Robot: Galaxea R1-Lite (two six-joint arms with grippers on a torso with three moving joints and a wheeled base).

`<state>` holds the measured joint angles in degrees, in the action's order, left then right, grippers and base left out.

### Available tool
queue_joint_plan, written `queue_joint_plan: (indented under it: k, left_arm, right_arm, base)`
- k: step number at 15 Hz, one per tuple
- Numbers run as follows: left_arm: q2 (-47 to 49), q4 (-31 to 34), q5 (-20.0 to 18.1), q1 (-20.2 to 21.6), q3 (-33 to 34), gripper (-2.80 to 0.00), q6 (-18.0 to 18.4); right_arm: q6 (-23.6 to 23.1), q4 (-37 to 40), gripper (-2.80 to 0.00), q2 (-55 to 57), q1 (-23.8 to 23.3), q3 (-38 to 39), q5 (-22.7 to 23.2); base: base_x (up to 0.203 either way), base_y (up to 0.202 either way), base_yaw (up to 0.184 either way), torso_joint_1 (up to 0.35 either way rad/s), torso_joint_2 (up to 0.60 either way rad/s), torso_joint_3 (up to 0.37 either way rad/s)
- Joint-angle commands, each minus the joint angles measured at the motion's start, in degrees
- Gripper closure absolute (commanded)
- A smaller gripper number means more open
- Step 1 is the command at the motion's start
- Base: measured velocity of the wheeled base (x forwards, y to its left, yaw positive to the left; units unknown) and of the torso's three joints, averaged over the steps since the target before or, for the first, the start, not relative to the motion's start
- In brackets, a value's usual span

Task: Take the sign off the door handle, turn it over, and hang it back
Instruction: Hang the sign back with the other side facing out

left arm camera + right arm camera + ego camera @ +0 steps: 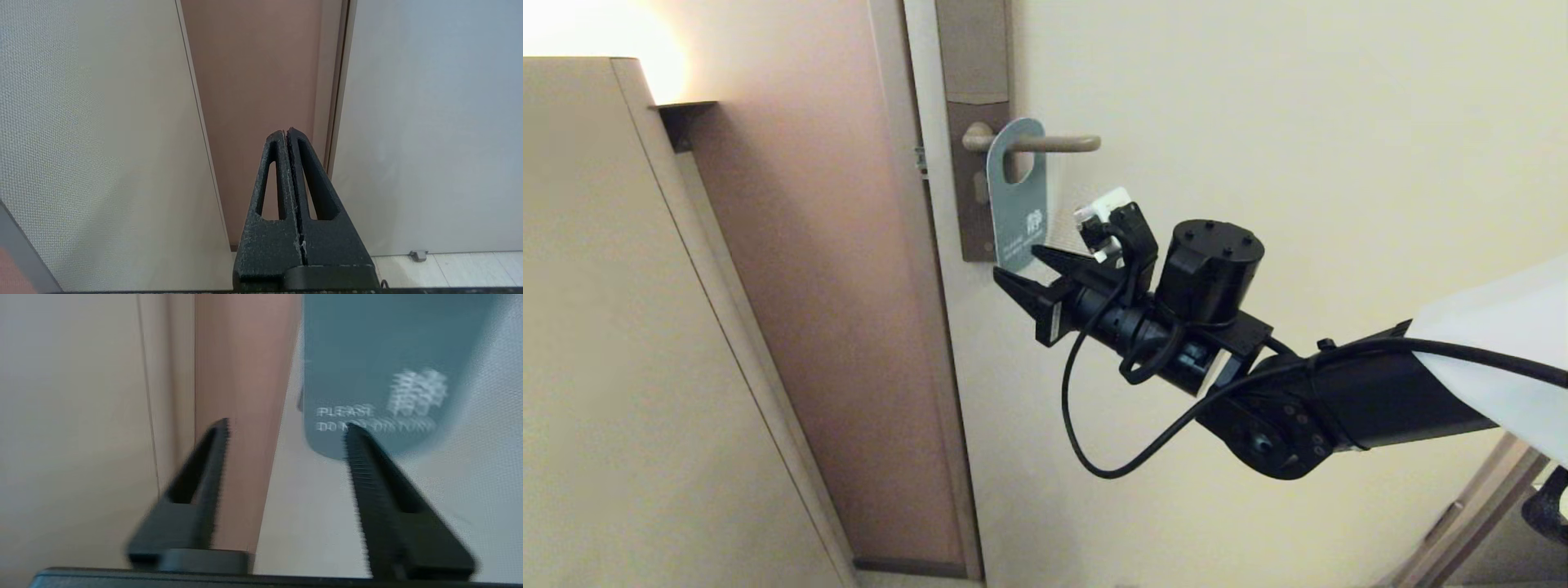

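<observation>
The sign hangs by its oval hole on the door handle, a slim beige lever on a tall grey-brown plate. Its blue face with "PLEASE DO NOT DISTURB" shows. Its lower rounded end is just beyond the spread fingertips of the right gripper, apart from them.

One sign on show, blue face out, upper middle of the head view. One door handle, on one lock plate. Two claws: the right claw, fingers spread, and the left claw, pressed together. Two lines of print, though blurred.
</observation>
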<state>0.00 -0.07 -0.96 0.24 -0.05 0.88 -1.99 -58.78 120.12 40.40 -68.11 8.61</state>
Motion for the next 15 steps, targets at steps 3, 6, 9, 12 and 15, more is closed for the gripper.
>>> queue_joint_plan:
  k: [3,6,9,12,15]
  left_arm:
    - [0.1,0.0,0.0,0.0,0.0,0.00,0.0]
    - [0.1,0.0,0.0,0.0,0.0,0.00,0.0]
    - [0.1,0.0,0.0,0.0,0.0,0.00,0.0]
    - [0.1,0.0,0.0,0.0,0.0,0.00,0.0]
    - [0.1,0.0,0.0,0.0,0.0,0.00,0.0]
  right_arm:
    - [0.2,-0.2,-2.80,-1.7,0.0,0.3,0.3]
    - [0.4,0.1,-2.80,-3.4,0.0,0.3,1.0]
    - [0.4,0.5,-2.80,-6.0,-0.4,1.3,3.0]
    - [0.6,1.9,-2.80,-9.4,-0.7,6.1,3.3]
    - [0.6,2.1,-2.80,-10.6,-1.8,8.5,5.2]
  base:
    - [0.000,0.000,0.000,0.000,0.00,0.000]
    - [0.000,0.000,0.000,0.000,0.00,0.000]
    - [0.000,0.000,0.000,0.000,0.00,0.000]
    - [0.000,0.000,0.000,0.000,0.00,0.000]
    - [0.000,0.000,0.000,0.000,0.00,0.000]
